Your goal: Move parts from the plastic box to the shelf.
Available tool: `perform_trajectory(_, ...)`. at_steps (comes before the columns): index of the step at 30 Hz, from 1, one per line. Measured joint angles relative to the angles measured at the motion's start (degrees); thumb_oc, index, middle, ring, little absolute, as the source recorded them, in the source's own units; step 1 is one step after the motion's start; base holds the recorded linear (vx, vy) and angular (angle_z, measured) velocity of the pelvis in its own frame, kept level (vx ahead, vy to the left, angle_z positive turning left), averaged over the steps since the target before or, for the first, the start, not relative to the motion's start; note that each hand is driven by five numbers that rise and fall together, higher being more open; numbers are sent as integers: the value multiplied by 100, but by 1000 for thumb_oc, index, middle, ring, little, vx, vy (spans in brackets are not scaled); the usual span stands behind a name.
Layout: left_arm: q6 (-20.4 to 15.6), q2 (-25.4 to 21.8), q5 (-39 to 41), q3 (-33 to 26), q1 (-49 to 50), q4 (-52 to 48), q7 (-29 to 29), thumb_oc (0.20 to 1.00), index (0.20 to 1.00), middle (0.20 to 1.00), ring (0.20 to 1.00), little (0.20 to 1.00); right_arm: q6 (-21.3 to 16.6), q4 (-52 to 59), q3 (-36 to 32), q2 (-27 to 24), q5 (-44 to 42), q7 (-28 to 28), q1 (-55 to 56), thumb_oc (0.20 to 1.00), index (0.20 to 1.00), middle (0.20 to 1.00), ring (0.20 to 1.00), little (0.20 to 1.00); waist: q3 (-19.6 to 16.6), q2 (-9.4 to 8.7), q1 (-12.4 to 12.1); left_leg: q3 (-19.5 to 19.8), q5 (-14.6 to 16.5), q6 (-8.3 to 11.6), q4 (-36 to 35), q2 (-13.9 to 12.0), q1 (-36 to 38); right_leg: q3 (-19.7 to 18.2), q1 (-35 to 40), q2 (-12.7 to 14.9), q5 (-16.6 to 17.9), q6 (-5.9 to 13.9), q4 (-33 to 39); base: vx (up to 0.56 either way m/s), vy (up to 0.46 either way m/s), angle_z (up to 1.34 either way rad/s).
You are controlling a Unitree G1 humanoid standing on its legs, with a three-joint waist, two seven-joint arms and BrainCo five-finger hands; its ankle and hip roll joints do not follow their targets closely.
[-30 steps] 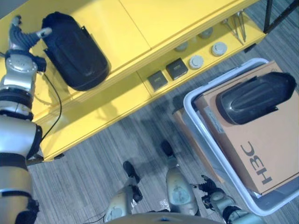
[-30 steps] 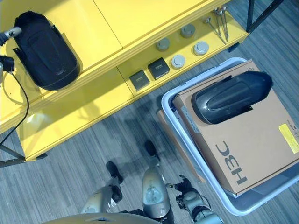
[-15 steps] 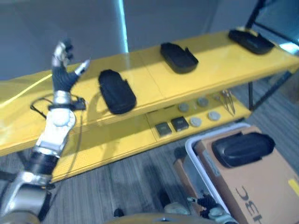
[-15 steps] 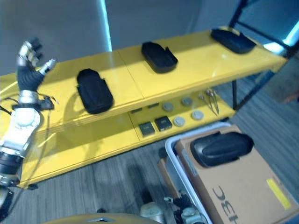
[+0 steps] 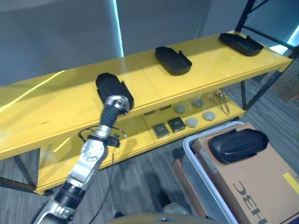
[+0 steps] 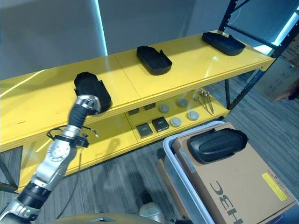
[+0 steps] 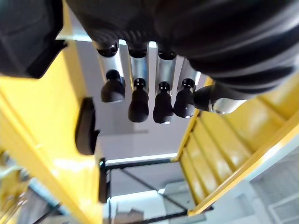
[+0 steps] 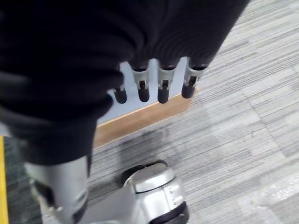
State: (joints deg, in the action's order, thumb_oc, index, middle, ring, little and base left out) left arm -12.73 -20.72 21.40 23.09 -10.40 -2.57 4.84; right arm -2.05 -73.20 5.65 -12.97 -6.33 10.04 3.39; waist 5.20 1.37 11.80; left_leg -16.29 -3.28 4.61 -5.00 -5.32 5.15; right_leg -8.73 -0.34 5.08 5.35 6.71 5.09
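- Pale translucent plastic box [image 5: 198,161]: nearest, on the floor at the robot's right, carrying a brown cardboard carton [image 5: 261,186].
- Black moulded shell-shaped part [image 5: 238,144]: lies on the carton. Judged rigid, light and smooth, likely slippery; best taken across its narrow waist.
- Right hand [image 8: 154,88]: hangs above the floor beside the box, fingers straight, empty.
- Left hand [image 5: 117,103]: raised at the edge of the yellow metal shelf [image 5: 56,112], fingers curled, empty, just before a black part [image 5: 111,86] on the top deck.
- Farther along the shelf: two more black parts [image 5: 173,59].
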Motion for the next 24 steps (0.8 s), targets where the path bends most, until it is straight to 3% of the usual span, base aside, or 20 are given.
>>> perform_trajectory(4,228,276,96,176,-23,1236,-13,200,200,200,200,200,-27,116,92,-84,-9,26,-183,1000,1000,1000,1000,1000,115,131,145,-111,1,11,0,-23,-104,-57,-180,-25,41,-1,0,-27,2,-16)
perform_trajectory(8,322,547,101,147,-68,1912,172,200,200,200,200,200,-27,251,96,-152,-10,65,-269,1000,1000,1000,1000,1000,259,229,143,-161,-22,-13,0,-33,-165,-136,-274,-42,48,-7,0,-13,-4,-7)
perform_trajectory(18,291,601,106,-329,-1209,2147,958,200,200,200,200,200,-63,248,106,-109,-237,223,-515,1000,1000,1000,1000,1000,475,281,251,-252,-34,15,1,-25,-338,-160,-479,-40,96,23,-1,8,0,-4)
perform_trajectory(24,107,593,103,-557,-1310,1904,1137,200,200,200,200,200,-67,248,93,-123,-235,302,-514,1000,1000,1000,1000,1000,584,303,349,-274,-13,29,1,-29,-319,-164,-469,-47,101,16,-1,23,-8,-2)
